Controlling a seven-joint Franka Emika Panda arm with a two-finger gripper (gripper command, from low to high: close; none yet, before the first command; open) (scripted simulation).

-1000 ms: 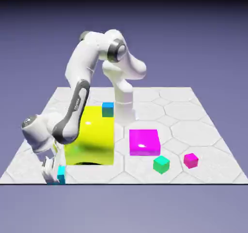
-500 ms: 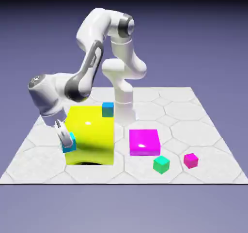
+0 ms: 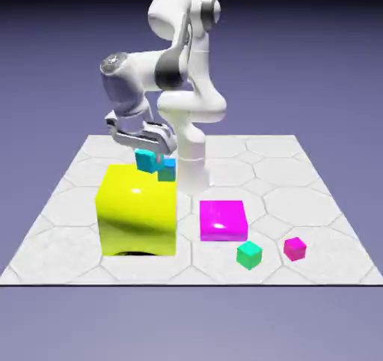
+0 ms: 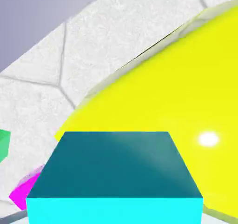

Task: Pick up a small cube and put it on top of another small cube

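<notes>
Small cube [image 3: 145, 158]: bright cyan, held off the table [image 3: 299, 180] in the gripper [image 3: 147, 148], fingers clamped on its sides. No long axis, being a cube; in the exterior view it hangs slightly tilted, one corner lowest. In the hand view the small cube [image 4: 115, 179] fills the lower frame, a dark teal face above a bright cyan face, hiding the fingertips.

Position: above the rear top edge of the big yellow cube [image 3: 138, 210], just beside and slightly above the blue-topped cube [image 3: 167, 169], toward the exterior view's left of it. Whether the two touch cannot be told.

Blue-topped cube: stands at the yellow cube's rear corner, on top of it.

Other items: flat magenta block [image 3: 223, 219] near the table's middle; tiny green cube [image 3: 249, 255] and tiny magenta cube [image 3: 295, 249] near the table's front edge, apart from each other.

Change: half a second ago the gripper held the cyan cube low beside the yellow cube's side toward the exterior view's left; it now sits higher and further back, over the yellow cube's top. Other items unmoved.
</notes>
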